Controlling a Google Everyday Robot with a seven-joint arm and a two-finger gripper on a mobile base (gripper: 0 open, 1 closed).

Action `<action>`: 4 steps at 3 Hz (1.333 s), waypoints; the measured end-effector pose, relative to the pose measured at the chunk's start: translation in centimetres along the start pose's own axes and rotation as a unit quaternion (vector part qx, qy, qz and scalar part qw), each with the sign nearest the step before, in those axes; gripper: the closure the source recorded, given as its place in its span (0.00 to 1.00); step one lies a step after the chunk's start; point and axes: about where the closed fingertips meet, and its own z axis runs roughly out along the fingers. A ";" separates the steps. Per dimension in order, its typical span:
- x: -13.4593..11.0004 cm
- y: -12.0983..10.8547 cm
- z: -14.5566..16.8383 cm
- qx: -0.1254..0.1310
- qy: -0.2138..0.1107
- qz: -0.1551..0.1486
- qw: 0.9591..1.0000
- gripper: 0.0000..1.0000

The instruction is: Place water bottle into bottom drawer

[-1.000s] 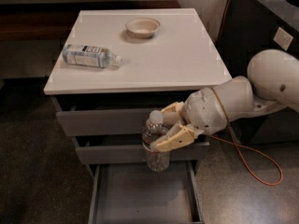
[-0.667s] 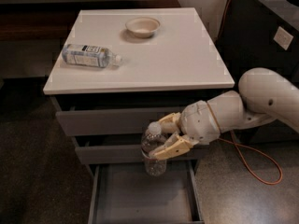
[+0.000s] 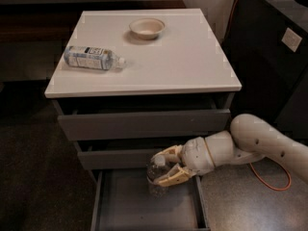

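At the foot of the cabinet the bottom drawer stands open, straight below me. My gripper is clamped around the water bottle, which stands upright (cap on top), its base low over the drawer's back end.

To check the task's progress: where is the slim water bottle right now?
The water bottle is low in the camera view, upright in the gripper, over the open bottom drawer, towards its right side, just below the middle drawer.
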 end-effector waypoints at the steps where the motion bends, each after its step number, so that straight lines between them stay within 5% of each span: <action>1: 4.3 0.3 2.0 -0.001 -0.005 0.010 1.000 1.00; 4: 16.0 -1.5 9.8 0.044 0.016 0.045 0.998 1.00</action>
